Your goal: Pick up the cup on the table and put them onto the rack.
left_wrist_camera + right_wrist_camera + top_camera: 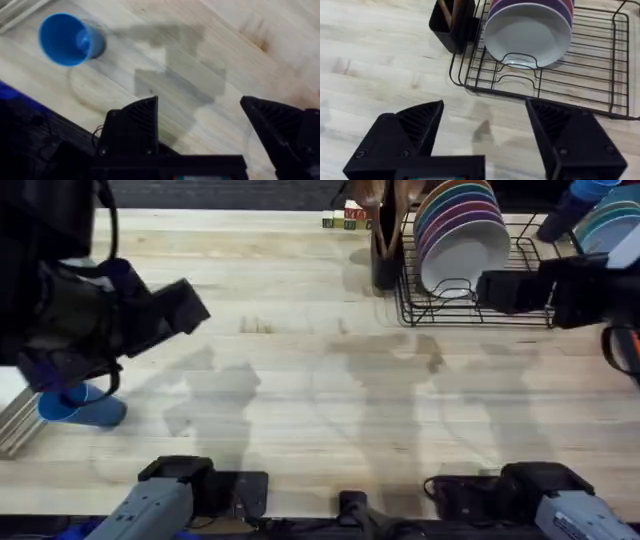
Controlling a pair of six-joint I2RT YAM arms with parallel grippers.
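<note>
The blue cup stands upright on the table's left edge — near the left gripper (jaws wide, empty) — far from the rack

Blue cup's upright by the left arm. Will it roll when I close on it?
Probably not: the blue cup stands upright on the bare table, so it would not roll. It looks light, so the left gripper's open fingers may nudge it.

Robot test bench dressed as a kitchen counter, pale wooden table, black wire dish rack with upright coloured plates far right, two arm bases at near edge
</note>
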